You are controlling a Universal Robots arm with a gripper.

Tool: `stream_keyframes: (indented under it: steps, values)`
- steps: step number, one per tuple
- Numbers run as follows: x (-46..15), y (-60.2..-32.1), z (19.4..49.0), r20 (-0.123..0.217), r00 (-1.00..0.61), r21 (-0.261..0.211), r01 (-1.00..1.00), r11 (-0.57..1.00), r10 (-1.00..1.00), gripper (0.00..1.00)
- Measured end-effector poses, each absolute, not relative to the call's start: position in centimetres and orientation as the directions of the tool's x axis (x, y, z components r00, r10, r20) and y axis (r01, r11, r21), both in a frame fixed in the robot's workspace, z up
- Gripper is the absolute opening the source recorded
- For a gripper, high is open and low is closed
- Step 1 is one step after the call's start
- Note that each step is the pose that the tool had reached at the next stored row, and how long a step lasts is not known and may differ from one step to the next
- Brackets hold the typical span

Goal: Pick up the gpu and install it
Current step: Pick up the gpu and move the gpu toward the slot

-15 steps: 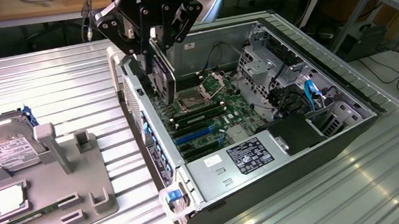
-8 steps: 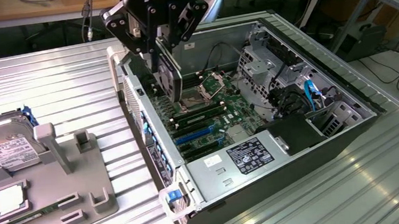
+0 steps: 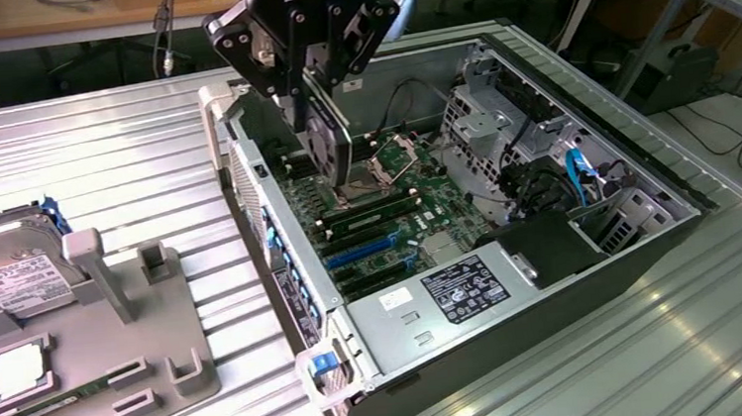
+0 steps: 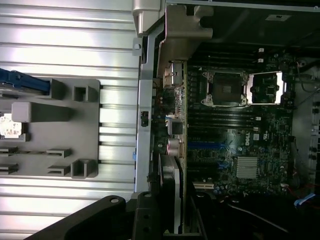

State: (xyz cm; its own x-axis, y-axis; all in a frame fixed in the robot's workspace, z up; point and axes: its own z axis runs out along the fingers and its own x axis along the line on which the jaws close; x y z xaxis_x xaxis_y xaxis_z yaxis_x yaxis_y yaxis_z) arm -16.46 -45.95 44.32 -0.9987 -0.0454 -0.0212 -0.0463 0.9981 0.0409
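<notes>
GPU (image 3: 329, 140) hangs on edge from the gripper (image 3: 313, 91), whose jaws are clamped on the card's upper edge, so the card sits directly beneath it, its round fan showing in the exterior view. The pair hovers over the far part of the open case (image 3: 553, 323), towards the exterior view's left, above the motherboard (image 3: 392, 216). The card's lower edge is still well above the board, touching nothing. Blue slots (image 3: 362, 251) lie nearer on the board, apart from the card. In the wrist view the card shows edge-on between the fingers (image 4: 145, 215). At the exterior view's left, a grey tray (image 3: 157, 354) on the table (image 3: 116, 158) holds a hard drive (image 3: 11, 271), well apart from the card.
</notes>
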Motion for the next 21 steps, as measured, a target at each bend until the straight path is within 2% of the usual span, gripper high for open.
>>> stream_keyframes:
  steps: [21]
  values:
    - [-13.5,-46.0,44.3,-0.021,-0.999,0.041,-0.047,0.998,-0.047,0.28]
